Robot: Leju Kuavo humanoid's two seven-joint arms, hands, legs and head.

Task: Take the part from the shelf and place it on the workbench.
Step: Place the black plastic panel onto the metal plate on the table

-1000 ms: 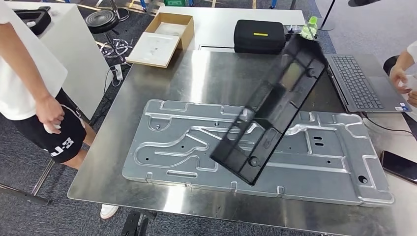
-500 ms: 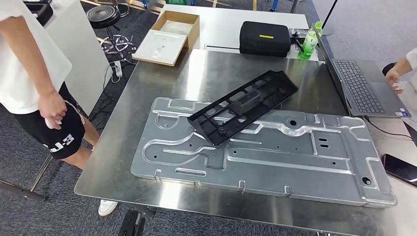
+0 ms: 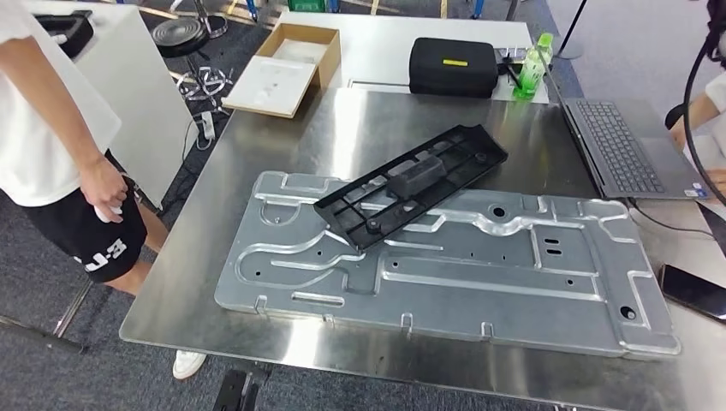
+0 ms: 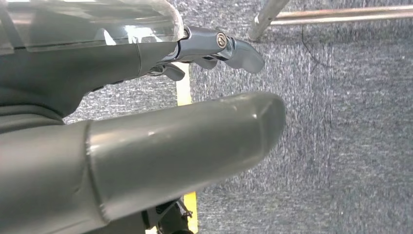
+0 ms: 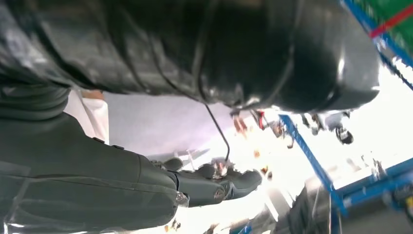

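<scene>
The black plastic part [image 3: 411,184], long and ribbed, lies flat and slantwise on the far left portion of a big stamped metal panel [image 3: 514,282]. The panel rests on the steel workbench [image 3: 282,145]. No hand touches the part. In the left wrist view my left hand [image 4: 185,141] hangs over grey carpet, thumb and fingers [image 4: 229,46] apart, holding nothing. In the right wrist view my right hand [image 5: 122,190] is open, its thumb and fingers [image 5: 219,183] stretched out with nothing in them.
A laptop [image 3: 621,145] and a phone [image 3: 693,289] sit at the bench's right side, a black case [image 3: 452,65] and green bottle [image 3: 532,64] behind it. A person [image 3: 60,145] stands at the left. Another person's arm [image 3: 698,120] is at the right.
The black part, tilted up over the panel a second ago, has come down and now lies flat on it. The camera has shifted slightly.
</scene>
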